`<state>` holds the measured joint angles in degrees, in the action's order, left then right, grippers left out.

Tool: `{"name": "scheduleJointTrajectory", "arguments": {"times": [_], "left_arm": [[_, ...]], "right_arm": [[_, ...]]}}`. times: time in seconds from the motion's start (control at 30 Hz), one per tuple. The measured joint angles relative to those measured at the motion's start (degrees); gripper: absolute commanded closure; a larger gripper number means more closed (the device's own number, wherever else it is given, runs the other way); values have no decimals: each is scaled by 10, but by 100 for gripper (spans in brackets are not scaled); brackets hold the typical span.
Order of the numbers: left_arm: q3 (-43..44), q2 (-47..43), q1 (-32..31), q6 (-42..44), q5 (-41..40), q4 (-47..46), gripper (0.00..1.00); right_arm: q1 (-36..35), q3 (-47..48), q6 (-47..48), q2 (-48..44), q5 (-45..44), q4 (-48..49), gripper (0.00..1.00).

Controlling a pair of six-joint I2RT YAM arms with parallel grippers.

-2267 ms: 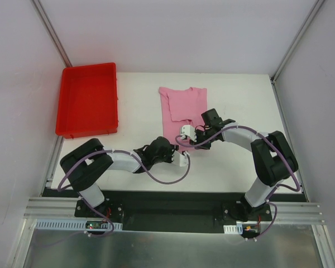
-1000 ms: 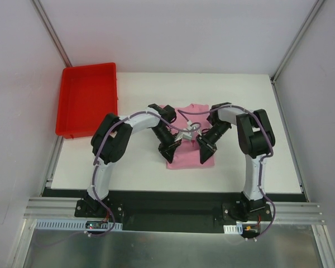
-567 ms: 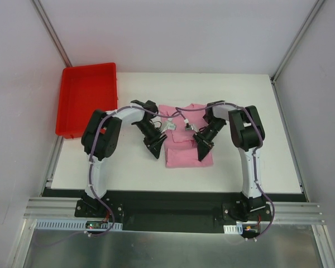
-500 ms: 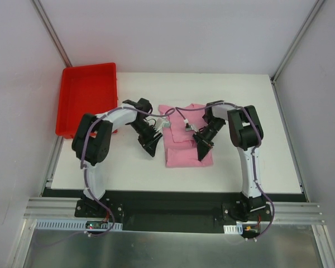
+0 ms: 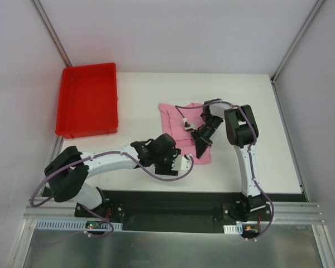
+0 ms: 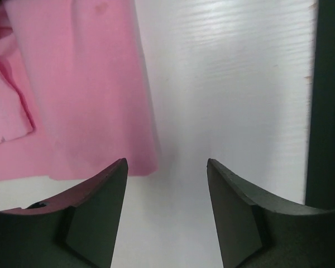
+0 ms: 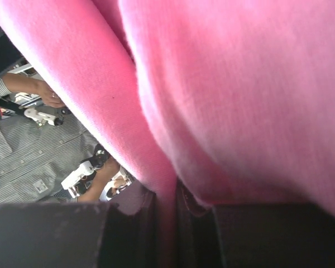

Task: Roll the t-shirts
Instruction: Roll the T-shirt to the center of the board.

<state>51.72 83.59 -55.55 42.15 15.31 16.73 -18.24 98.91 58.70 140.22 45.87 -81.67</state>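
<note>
The light-pink t-shirt (image 5: 169,117) lies folded in a narrow strip at the middle of the white table. My right gripper (image 5: 202,147) rests on its right side, shut on a fold of the fabric; in the right wrist view the pink t-shirt (image 7: 229,95) fills the frame and a pleat of it is pinched in the right gripper (image 7: 166,196). My left gripper (image 5: 184,163) sits just off the shirt's near edge. In the left wrist view the left gripper (image 6: 166,163) is open over bare table, with the t-shirt's corner (image 6: 84,100) beside the left finger.
A red tray (image 5: 87,133) stands at the table's back left. The black near edge of the table (image 6: 326,100) runs just on the near side of my left gripper. The right arm's cable loops over the shirt area.
My left gripper has let go of the shirt, opened, and swung back from the shirt's left side to its near edge. The right gripper keeps its hold and has barely moved.
</note>
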Motion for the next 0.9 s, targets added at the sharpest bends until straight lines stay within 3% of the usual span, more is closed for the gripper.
{"name": "scheduleJointTrajectory", "arguments": {"times": [0.43,0.53,0.6,0.67,0.7,0.77,0.83,0.9], "left_arm": [[-82,83,-48,84,-190,-259,42],[-95,95,-53,104,-210,-299,47],[-96,109,-54,116,-225,-324,58],[-96,126,-56,127,-239,-345,73],[-96,132,-56,130,-242,-350,86],[-95,140,-56,135,-243,-350,98],[-92,144,-56,139,-243,-341,100],[-83,144,-56,134,-234,-326,100]], "right_arm": [[0,52,3,33,20,-23,92],[0,66,5,42,26,-29,91],[0,71,6,46,28,-32,89],[0,72,8,47,29,-33,76],[0,72,8,47,30,-33,70],[0,71,9,47,36,-38,30],[3,65,14,36,72,-45,4],[2,51,10,4,84,-44,4]]}}
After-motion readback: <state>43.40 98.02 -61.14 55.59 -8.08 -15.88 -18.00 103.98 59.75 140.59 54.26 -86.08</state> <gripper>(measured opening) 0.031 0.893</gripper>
